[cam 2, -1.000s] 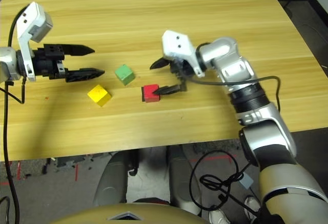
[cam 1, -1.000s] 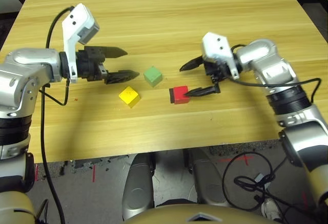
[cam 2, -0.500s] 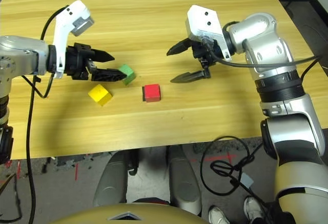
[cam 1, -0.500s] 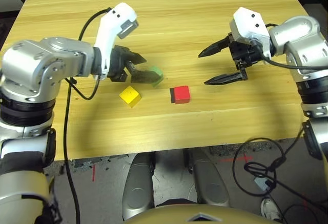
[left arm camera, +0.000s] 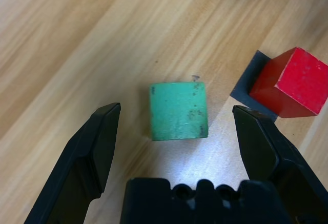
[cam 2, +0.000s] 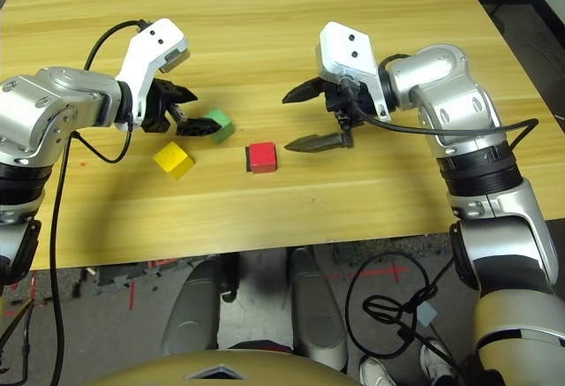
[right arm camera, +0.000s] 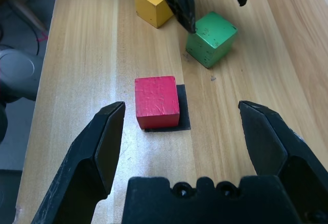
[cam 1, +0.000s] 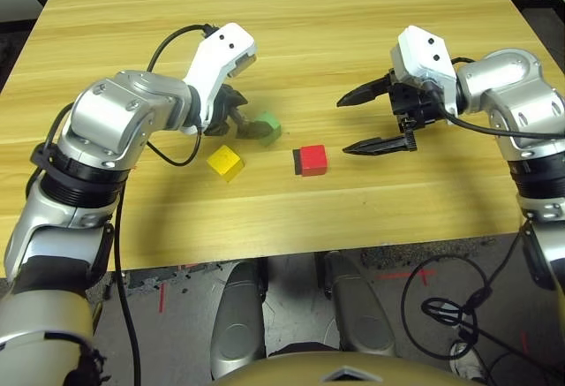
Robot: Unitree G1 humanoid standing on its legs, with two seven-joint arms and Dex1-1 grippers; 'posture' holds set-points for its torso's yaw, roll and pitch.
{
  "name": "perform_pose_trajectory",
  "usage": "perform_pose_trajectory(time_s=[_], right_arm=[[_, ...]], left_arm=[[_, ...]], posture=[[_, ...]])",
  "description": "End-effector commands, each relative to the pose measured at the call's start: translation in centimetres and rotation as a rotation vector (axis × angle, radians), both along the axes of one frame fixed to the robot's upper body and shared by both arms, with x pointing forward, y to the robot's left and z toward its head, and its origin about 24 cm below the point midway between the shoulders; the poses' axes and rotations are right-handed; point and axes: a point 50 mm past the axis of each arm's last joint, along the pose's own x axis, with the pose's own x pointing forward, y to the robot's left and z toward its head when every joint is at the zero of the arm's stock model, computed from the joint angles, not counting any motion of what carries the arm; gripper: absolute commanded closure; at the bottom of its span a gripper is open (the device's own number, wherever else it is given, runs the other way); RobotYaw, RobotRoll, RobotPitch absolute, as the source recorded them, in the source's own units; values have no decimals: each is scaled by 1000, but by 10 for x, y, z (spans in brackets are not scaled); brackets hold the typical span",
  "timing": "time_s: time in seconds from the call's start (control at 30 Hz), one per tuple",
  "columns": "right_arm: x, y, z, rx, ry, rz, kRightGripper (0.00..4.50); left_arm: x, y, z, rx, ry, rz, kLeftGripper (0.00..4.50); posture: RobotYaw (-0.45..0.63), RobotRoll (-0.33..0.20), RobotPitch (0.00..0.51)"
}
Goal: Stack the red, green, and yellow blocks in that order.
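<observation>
Green block (left arm camera: 179, 110) pickup is proceeding: my left gripper (left arm camera: 177, 131) is straddling it wide open; next, closing, then lifting onto red block (cam 1: 312, 159).

Glossy silver forearms with ribbed black wrist collars; white boxy camera housings behind tapered black two-fingered left gripper (cam 1: 250, 124) and right gripper (cam 1: 364, 122); looping black cables.

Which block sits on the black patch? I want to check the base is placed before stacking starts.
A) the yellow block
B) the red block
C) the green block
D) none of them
B: the red block rests on the black patch, while the green block and yellow block lie on bare table.
</observation>
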Motion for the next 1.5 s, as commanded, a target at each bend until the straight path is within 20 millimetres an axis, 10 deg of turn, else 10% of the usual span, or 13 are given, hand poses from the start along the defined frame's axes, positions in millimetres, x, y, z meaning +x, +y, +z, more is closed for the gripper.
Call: perform_pose_trajectory(time_s=[0.03,0.67,0.83,0.93,1.27,1.5], right_arm=[[-3,-2,4,18,-12,-3,13],[-5,4,5,45,-14,-3,13],[-4,3,5,45,-15,-11,0],[-3,2,4,44,-13,-14,0],[3,-11,-16,12,29,-69,0],[12,-22,-31,-9,11,-77,0]], left_arm=[[-2,-4,-5,17,18,-11,0],[13,-4,-41,69,28,66,0],[15,-7,-38,36,-6,83,1381],[13,-11,-33,2,-11,71,2423],[-12,-18,30,-55,-75,-236,2426],[-21,-42,37,-50,-35,-420,2426]], posture=[[123,64,258],[106,54,256],[108,51,256],[114,50,254],[154,62,245],[146,67,242]])
